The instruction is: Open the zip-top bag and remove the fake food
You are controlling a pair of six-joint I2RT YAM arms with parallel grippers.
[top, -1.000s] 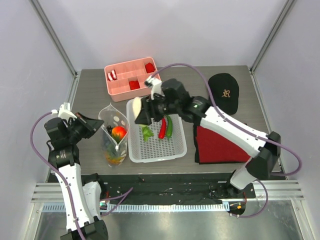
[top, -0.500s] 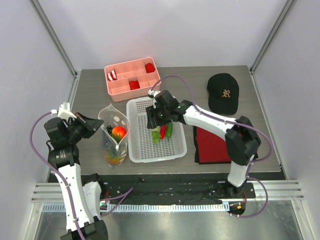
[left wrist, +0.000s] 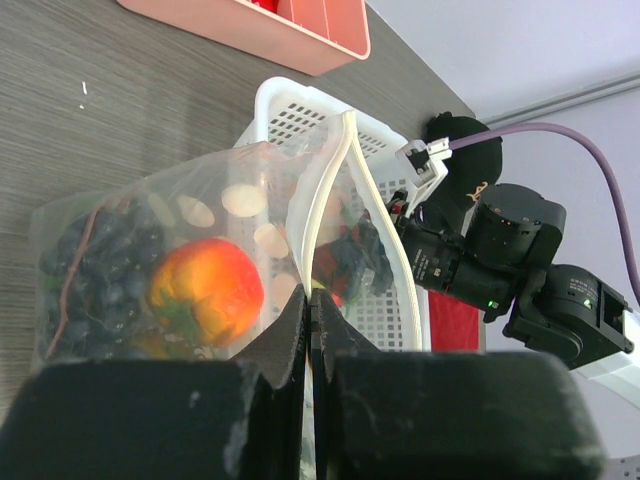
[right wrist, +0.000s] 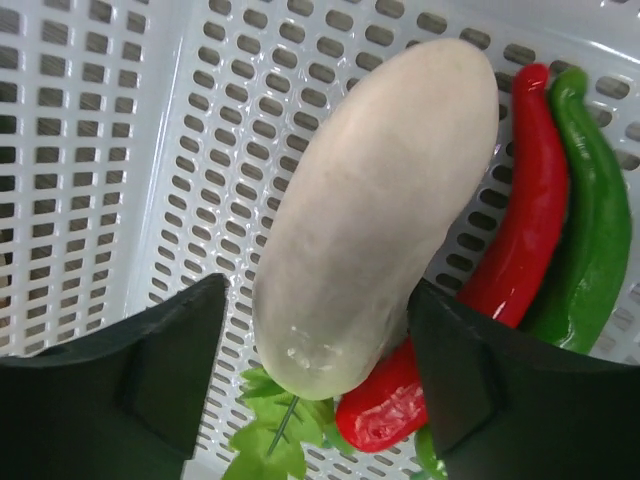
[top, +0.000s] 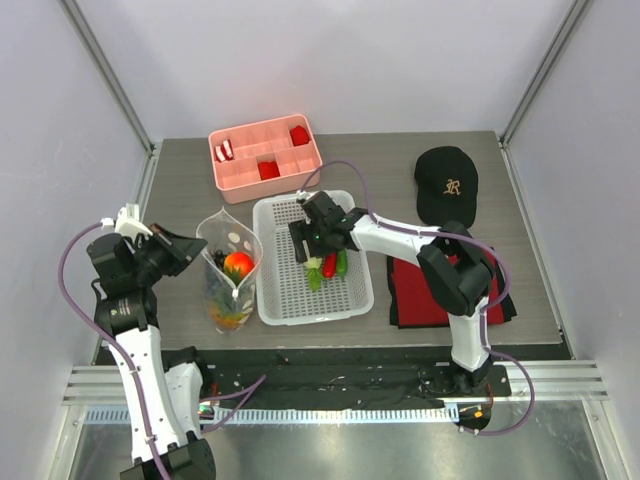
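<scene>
The zip-top bag stands open at the table's left, clear with white dots. Inside it are an orange-red tomato and dark grapes. My left gripper is shut on the bag's rim and holds it up. My right gripper is low in the white basket, jaws open around the whitish piece. The piece lies on the basket floor, touching only the right finger. A red pepper, a green pepper and a green leaf lie beside it.
A pink compartment tray with red pieces stands at the back. A black cap lies at the back right. A red cloth lies right of the basket, under my right arm.
My right gripper has come down into the basket with the whitish piece and its jaws have parted. The left gripper and the bag have not moved.
</scene>
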